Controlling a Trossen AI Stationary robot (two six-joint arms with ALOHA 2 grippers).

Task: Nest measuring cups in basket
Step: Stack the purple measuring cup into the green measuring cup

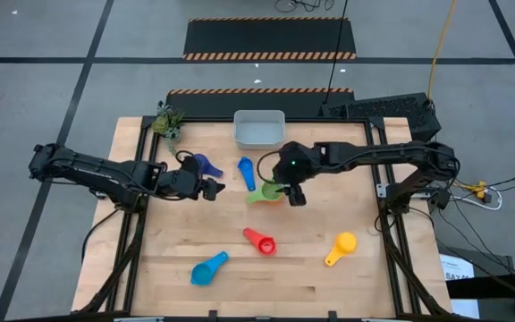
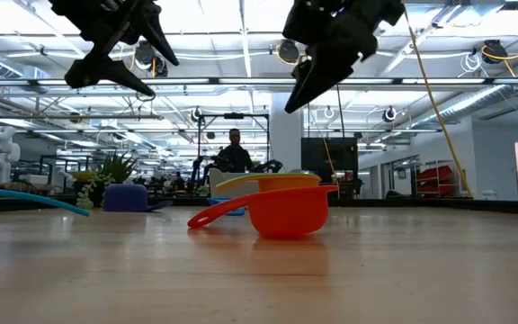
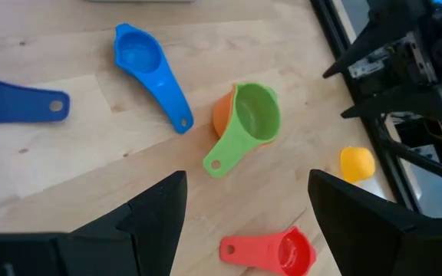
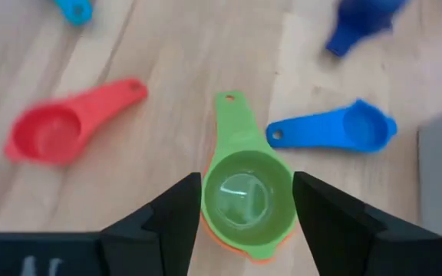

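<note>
Cups [image 1: 260, 241]: seven | basket [image 1: 258, 130]: one | end effectors, left [image 1: 213, 189], right [image 1: 295, 195]: both spread

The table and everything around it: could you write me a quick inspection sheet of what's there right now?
Surface: wooden table, bare apart from the items below.
Job's things: green cup sits nested in an orange cup; blue cup, navy cup, red cup, light blue cup and yellow cup lie scattered. Basket at the far edge looks empty.
Clutter: small plant at the far left corner.
Grippers: right gripper open, well above the green cup; left gripper open, holding nothing, raised above the table.
Cables: yellow cable on the floor to the right.
Surroundings: a person in the room beyond.
</note>
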